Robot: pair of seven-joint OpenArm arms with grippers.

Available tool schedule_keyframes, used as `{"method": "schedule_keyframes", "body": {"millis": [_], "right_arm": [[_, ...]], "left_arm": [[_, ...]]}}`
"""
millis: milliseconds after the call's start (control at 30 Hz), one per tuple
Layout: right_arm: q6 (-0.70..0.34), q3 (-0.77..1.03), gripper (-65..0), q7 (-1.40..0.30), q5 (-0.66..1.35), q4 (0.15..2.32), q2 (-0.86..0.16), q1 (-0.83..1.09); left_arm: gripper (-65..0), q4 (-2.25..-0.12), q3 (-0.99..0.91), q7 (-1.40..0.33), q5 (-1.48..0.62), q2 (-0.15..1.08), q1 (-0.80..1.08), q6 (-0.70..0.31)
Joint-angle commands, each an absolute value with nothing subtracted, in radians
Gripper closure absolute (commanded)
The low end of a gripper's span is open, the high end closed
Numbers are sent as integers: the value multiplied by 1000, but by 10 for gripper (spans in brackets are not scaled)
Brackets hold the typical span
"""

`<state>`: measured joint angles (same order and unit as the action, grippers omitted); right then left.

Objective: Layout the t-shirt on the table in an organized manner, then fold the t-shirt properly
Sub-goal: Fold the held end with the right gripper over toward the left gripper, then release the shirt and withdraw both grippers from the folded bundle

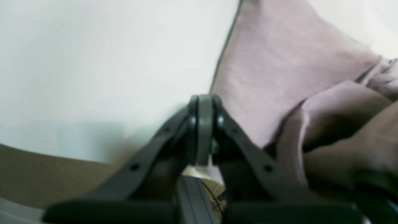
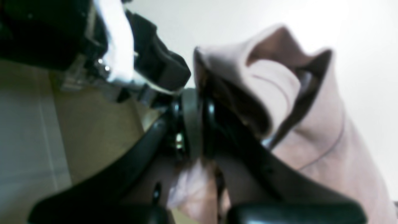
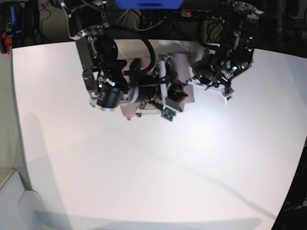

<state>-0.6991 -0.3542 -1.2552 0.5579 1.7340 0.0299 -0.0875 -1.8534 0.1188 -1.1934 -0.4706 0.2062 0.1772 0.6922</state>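
While folded into a small, mostly flat mauve panel near the far edge of the table (image 3: 153,167), the t-shirt (image 3: 184,93) lay mostly hidden under both arms in the base view, nowhere near spread out. Seen from the right wrist as a raised, rolled fold of cloth with a seam line, draped against the outer side of the right gripper (image 2: 192,124). Looked nearly closed at the tips there, with pale cloth showing low between the fingers, yet could not be told for certain as a firm hold on the shirt. Seen from the left wrist as one flat panel lying on the white top and a rumpled, shadowed fold beside the left gripper (image 1: 205,124), which stood fully closed with nothing visibly pinched between its tips. Judged as the folding stage, already under way. Best handled by taking two separate edges, shoulders or hem corners, lifting just clear, and folding them over slowly onto the rest of the shirt. Worth avoiding: dragging doubled layers, which would likely trap creases underneath.
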Motion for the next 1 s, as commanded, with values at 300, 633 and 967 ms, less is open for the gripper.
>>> {"method": "schedule_keyframes", "body": {"millis": [300, 633, 967], "right_arm": [[-698, -352, -342, -1236, 590, 1758, 35, -102], [-698, -332, -340, -1237, 591, 1926, -47, -96], [-698, -5, -341, -1241, 591, 1925, -139, -71]], "left_arm": [[0, -1882, 114, -1194, -475, 277, 206, 698], [0, -1983, 76, -1184, -483, 390, 317, 698], [0, -2006, -10, -1179, -644, 323, 245, 698]]}}
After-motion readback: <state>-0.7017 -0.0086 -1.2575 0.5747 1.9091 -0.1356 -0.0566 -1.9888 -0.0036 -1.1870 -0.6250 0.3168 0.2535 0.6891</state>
